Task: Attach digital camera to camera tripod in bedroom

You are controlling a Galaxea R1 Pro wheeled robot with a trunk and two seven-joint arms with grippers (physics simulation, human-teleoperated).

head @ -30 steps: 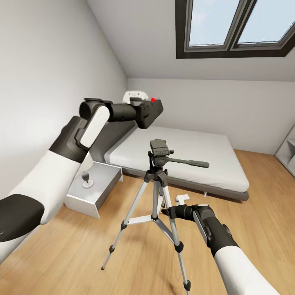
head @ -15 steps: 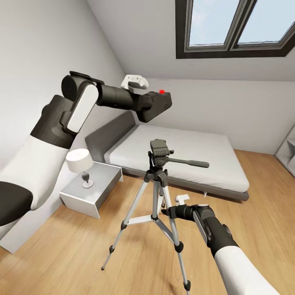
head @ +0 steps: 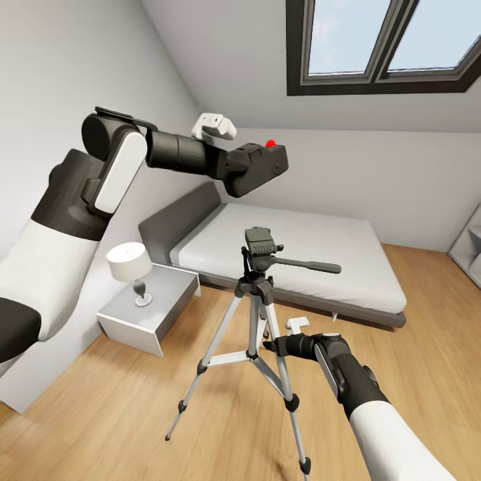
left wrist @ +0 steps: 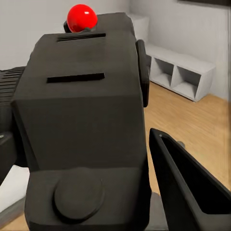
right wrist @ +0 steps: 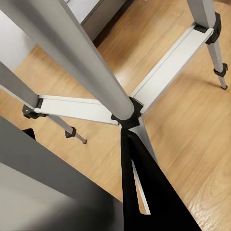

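**Camera lifted higher, now nearly over the tripod head**

Over the last second our left arm has swung the digital camera [head: 257, 167] up and toward 3 o'clock. It began lower, already nearly above the tripod head, and now hangs at roughly 12 o'clock above it, well apart in height. The left gripper [left wrist: 144, 159] is clamped on the camera body: in the left wrist view the black body with its red dot fills the space between the fingers [left wrist: 187, 187], one dark finger lying against its side.

The camera tripod [head: 257, 300] stands where it stood, on the wood floor in front of the bed [head: 300, 257], its handle pointing toward 3 o'clock. Our right gripper [head: 268, 346] sits low at a silver leg and has not moved. Whether it is closed on the leg we cannot tell; the right wrist view gives only one dark finger beside the leg brace.

We judge the carry nearly finished. What remains is lowering the camera squarely onto the head plate; its tilted body will likely need levelling first.
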